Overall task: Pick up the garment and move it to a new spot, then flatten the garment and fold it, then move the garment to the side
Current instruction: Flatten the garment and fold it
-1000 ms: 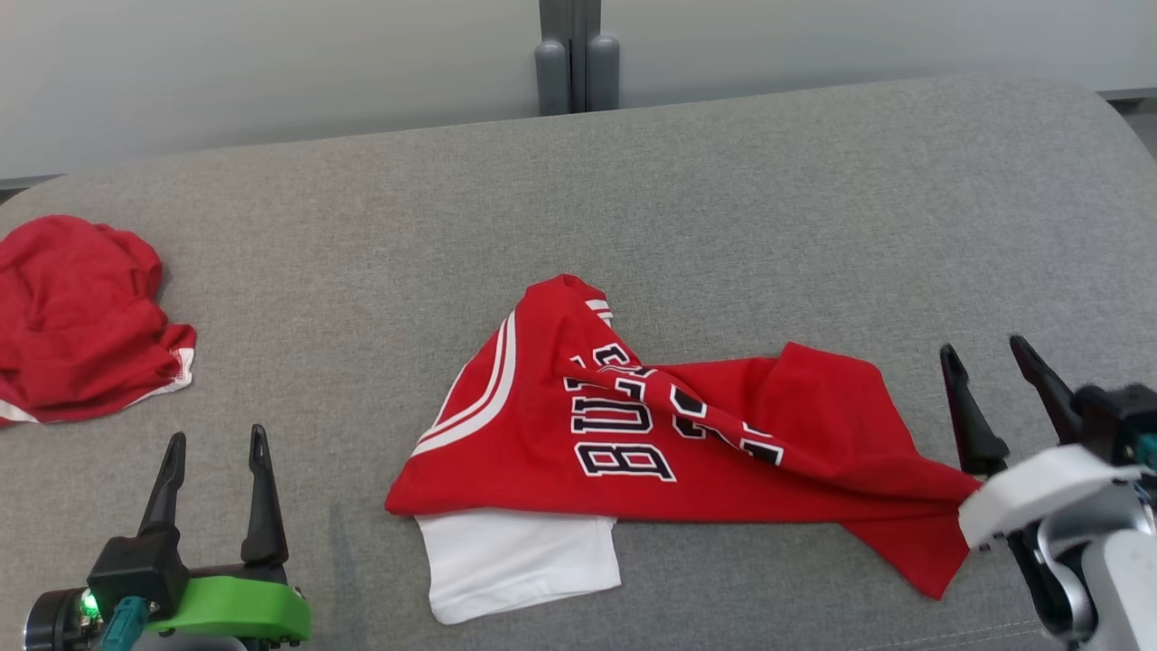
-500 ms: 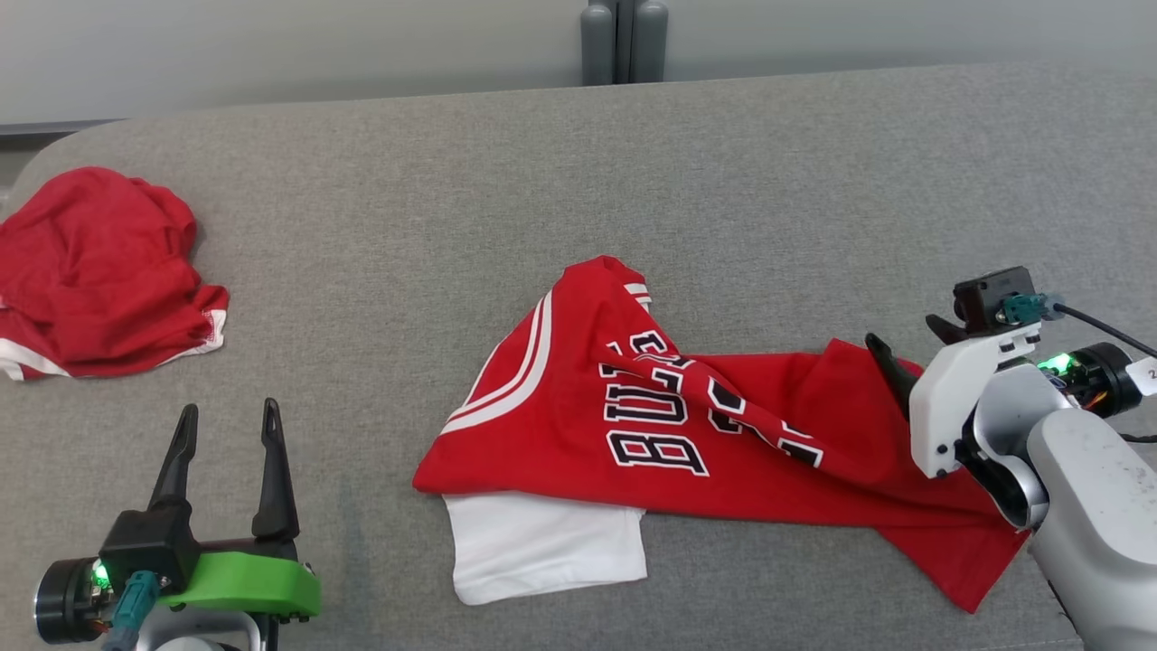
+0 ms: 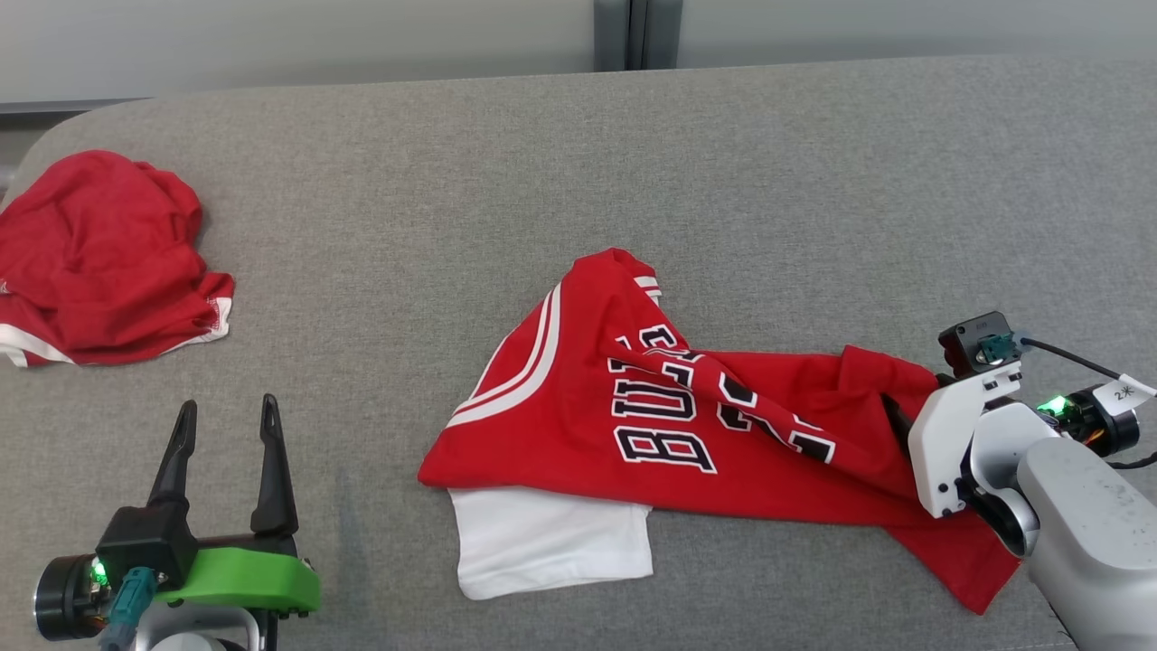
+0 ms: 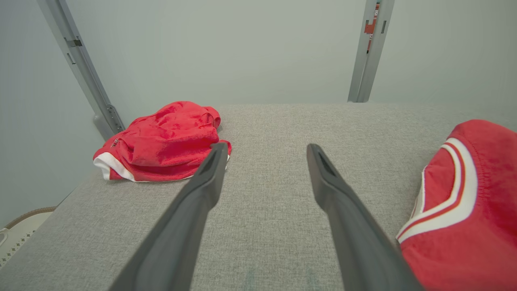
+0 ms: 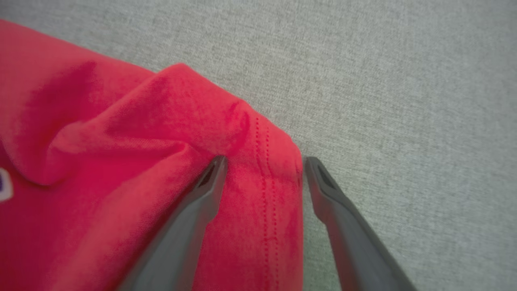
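Note:
The garment (image 3: 687, 434) is a red jersey with white stripes and black-and-white letters. It lies crumpled on the grey padded surface (image 3: 578, 181), with a white part showing at its front. My right gripper (image 3: 904, 409) points down at the garment's right end. It stands open with its fingers astride the stitched hem (image 5: 266, 178); one finger rests on red cloth and the other at the cloth's edge. My left gripper (image 3: 226, 411) is open over bare grey surface at the lower left. The garment's striped edge (image 4: 464, 210) lies to its right.
A second red garment (image 3: 99, 262) lies bunched at the surface's far left corner, ahead of my left gripper (image 4: 264, 149). A pale wall with a metal post (image 3: 637, 34) stands behind. The surface's rounded left edge drops off toward a pale basket (image 4: 20, 230).
The head camera has shifted. My right gripper has tipped downward and moved left onto the garment's right end, still open. The left gripper has stayed where it was.

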